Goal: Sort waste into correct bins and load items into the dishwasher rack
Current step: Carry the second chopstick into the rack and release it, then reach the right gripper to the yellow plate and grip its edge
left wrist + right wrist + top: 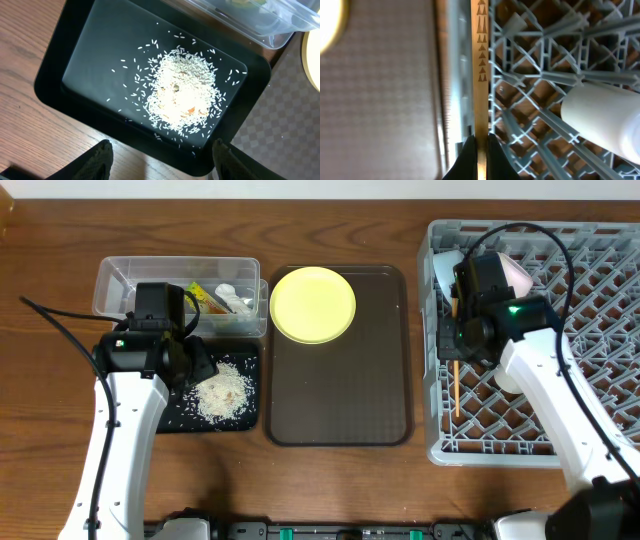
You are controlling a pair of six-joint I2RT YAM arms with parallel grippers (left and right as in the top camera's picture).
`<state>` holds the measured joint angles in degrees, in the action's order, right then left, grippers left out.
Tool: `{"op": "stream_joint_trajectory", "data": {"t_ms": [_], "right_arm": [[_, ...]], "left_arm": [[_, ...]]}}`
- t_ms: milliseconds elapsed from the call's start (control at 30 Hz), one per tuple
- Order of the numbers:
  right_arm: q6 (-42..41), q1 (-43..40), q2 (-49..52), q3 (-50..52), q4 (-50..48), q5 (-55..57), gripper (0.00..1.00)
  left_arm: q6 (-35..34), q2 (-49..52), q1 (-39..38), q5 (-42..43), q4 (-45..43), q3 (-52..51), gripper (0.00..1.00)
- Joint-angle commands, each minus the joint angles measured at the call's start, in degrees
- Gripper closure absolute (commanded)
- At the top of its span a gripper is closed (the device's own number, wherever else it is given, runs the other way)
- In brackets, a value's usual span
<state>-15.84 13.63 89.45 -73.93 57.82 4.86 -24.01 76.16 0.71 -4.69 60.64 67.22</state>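
Dishwasher rack (600,310) is sitting at the right of the overhead frame. Black tray (80,70), at that frame's left, is holding the rice heap (180,92), with the left fingers (97,161) hanging open above it. Right fingers (469,157) are pinching a wooden chopstick (480,75) along the rack's left wall.

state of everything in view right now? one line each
left claw, open, empty, over black tray
right claw, shut on chopstick inside dishwasher rack
rice, piled in black tray
clear container, holds wrapper and white paper
yellow plate, flat on brown tray, not racked
white cup, on its side in dishwasher rack
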Motion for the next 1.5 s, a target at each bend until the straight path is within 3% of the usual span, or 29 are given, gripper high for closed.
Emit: {"op": "stream_joint_trajectory", "data": {"t_ms": [0,100,400,667,767,1000,1200,1467], "right_arm": [[1.8,-1.1,2.4,2.4,-1.4,1.4,0.99],[1.8,-1.2,4.0,3.2,-3.3,1.3,0.88],[1.8,-1.2,2.9,1.9,-8.2,0.3,0.79],[4.1,1.5,0.3,0.4,-23.5,-16.7,0.66],[4.1,4.5,1.0,0.5,-28.4,-18.0,0.63],[0.5,11.8,8.8,0.5,-38.5,-7.8,0.57],[-3.6,14.3,18.9,0.5,-47.6,-6.7,0.56],[-12.3,14.9,28.3,0.5,-50.8,-5.1,0.56]], "left_arm": [[-0.3,-0.6,0.2,-0.3,0.2,0.2,0.34],[-0.3,-0.6,0.2,-0.3,0.2,0.2,0.33],[-0.3,-0.6,0.2,-0.3,0.2,0.2,0.34],[-0.3,-0.6,0.2,-0.3,0.2,0.2,0.33],[-0.3,-0.6,0.2,-0.3,0.2,0.2,0.34],[-0.3,-0.6,0.2,-0.3,0.2,0.2,0.33],[-0.3,-0.6,0.2,-0.3,0.2,0.2,0.33],[-0.3,-0.6,0.2,-0.3,0.2,0.2,0.33]]}}
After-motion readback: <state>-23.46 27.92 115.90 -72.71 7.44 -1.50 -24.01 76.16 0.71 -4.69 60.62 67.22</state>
